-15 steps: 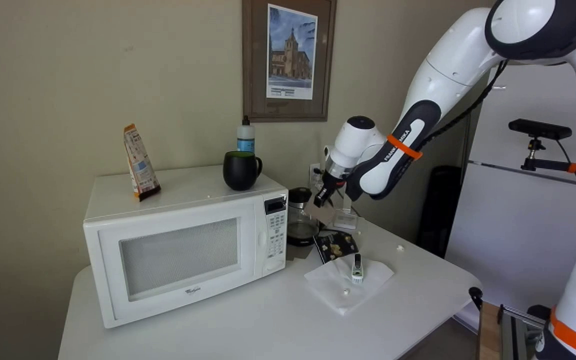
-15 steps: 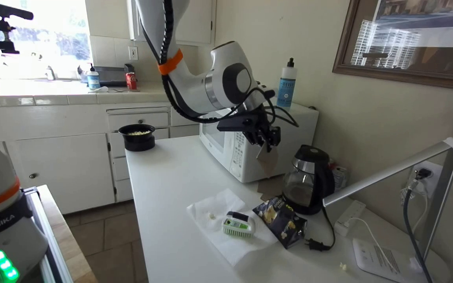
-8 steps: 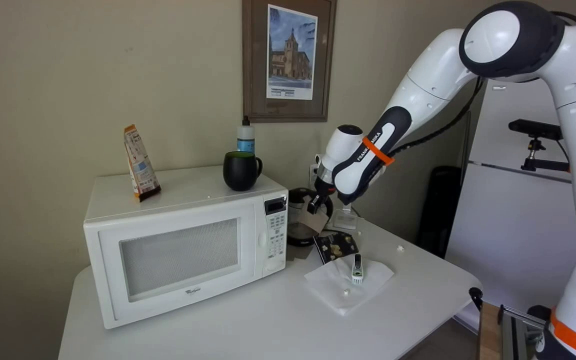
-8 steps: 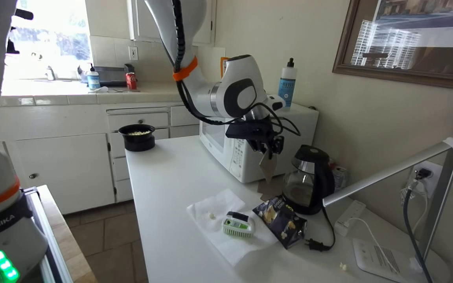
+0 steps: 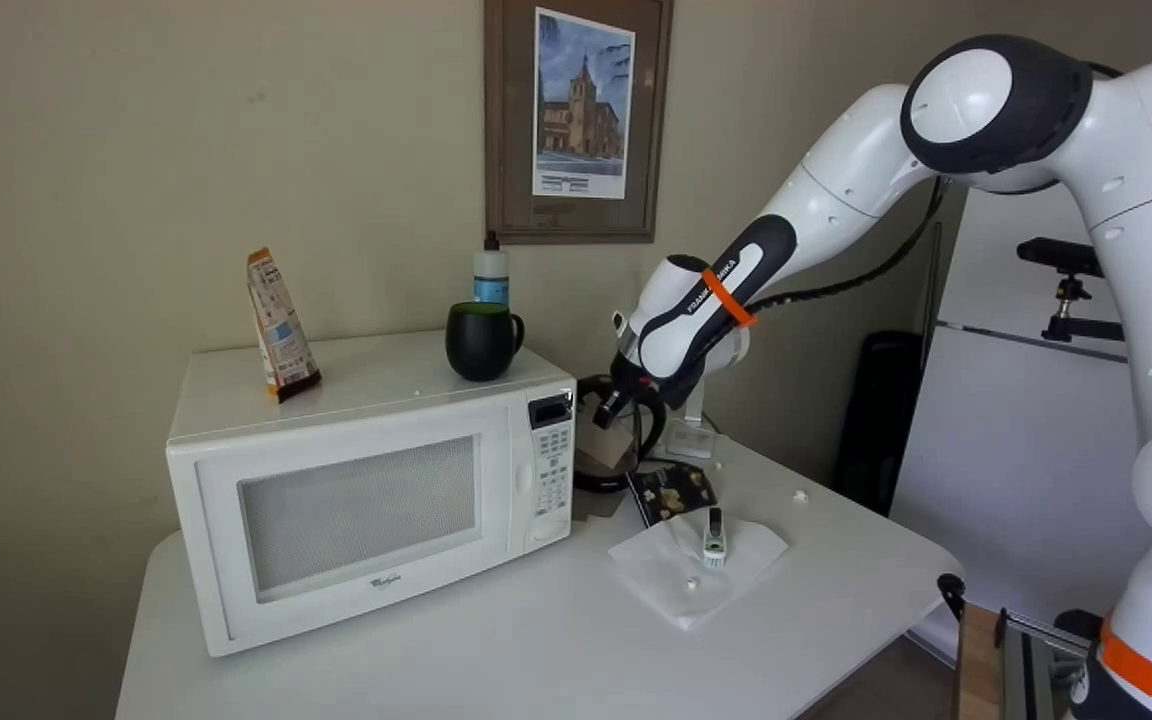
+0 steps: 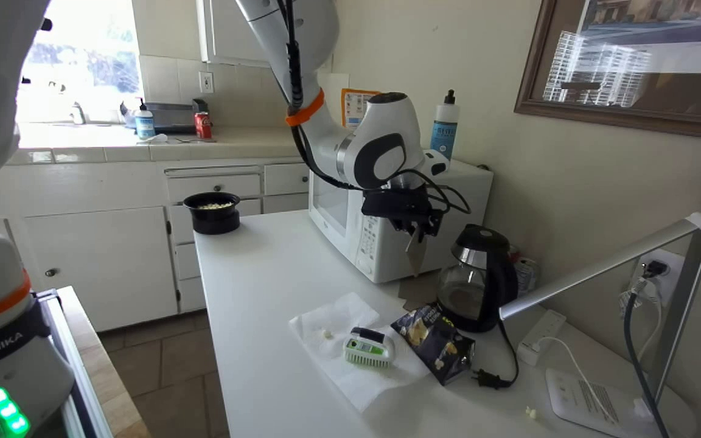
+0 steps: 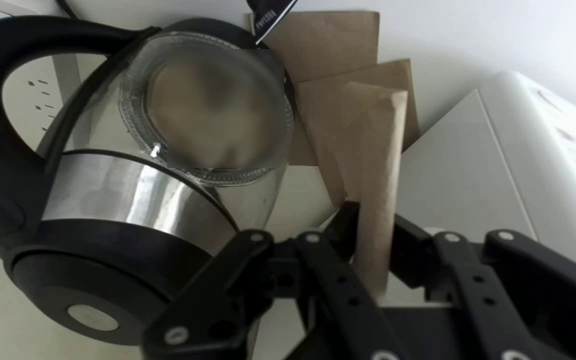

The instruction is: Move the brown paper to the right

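Note:
My gripper is shut on a brown paper, which hangs down in the gap between the microwave and the kettle. In an exterior view the gripper holds the paper nearly edge-on, above the table. In the wrist view the gripper pinches the paper, whose near edge looks folded. More flat brown paper lies on the table beneath it, beside the kettle; it also shows in both exterior views. Whether the held paper touches the flat paper I cannot tell.
The glass kettle stands close beside the gripper. The white microwave is on its other side, with a black mug on top. A dark popcorn bag and a white napkin with a brush lie in front.
My gripper has moved lower and toward the microwave, carrying the brown paper down between microwave and kettle. The paper has turned more edge-on in an exterior view. The other objects have not moved.

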{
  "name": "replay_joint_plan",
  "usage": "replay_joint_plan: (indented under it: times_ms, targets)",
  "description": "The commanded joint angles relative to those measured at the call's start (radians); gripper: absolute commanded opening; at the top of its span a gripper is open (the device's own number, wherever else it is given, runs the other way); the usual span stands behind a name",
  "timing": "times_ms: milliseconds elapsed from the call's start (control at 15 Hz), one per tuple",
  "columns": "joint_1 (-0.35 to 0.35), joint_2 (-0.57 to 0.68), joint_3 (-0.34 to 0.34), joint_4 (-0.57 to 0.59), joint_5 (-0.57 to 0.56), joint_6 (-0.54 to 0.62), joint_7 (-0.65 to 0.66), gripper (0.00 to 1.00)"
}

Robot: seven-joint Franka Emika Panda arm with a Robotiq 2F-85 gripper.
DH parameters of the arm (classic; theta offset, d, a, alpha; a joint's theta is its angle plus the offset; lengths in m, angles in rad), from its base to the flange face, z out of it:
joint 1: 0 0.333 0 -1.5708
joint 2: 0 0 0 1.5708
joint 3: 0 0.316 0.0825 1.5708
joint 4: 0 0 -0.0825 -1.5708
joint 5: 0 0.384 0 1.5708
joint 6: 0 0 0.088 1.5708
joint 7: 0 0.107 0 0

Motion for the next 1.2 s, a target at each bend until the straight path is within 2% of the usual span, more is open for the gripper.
replay_joint_plan:
  times_ms: [0, 67, 133, 467, 667, 933, 1133]
  targets:
    - [-0.013, 0.063, 0.026, 0.057, 0.087, -0.037, -0.12, 0.03]
    - [-0.02, 0.076, 0.037, 0.067, 0.097, -0.043, -0.148, 0.36]
    - [-0.022, 0.083, 0.042, 0.072, 0.103, -0.045, -0.168, 0.36]
    - [0.036, 0.105, -0.028, 0.096, 0.065, -0.05, -0.191, 0.73]
    - [0.044, 0.109, -0.034, 0.121, 0.065, -0.068, -0.208, 0.97]
    - [0.053, 0.102, -0.039, 0.137, 0.075, -0.102, -0.216, 1.0]
    - [-0.024, 0.048, 0.084, 0.085, 0.146, -0.2, -0.319, 1.0]
